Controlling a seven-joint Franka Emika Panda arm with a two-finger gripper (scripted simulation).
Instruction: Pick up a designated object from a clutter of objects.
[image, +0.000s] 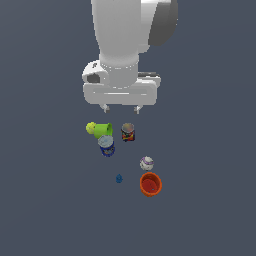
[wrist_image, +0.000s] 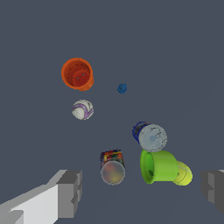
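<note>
1. The step in hand was the approach: the white parallel gripper (image: 120, 108) hung above the clutter, its fingers spread wide and holding nothing.
2. The small yellow-green tennis ball (wrist_image: 185, 174) lay touching the closed end of the tipped bright green cup (wrist_image: 158, 166), below the fingers and off-centre.
3. Next it would need to centre over the ball, then descend clear of the cup.

Tennis ball (image: 90, 128) touches the cup (image: 103, 131) beside the can (image: 106, 146).
</note>
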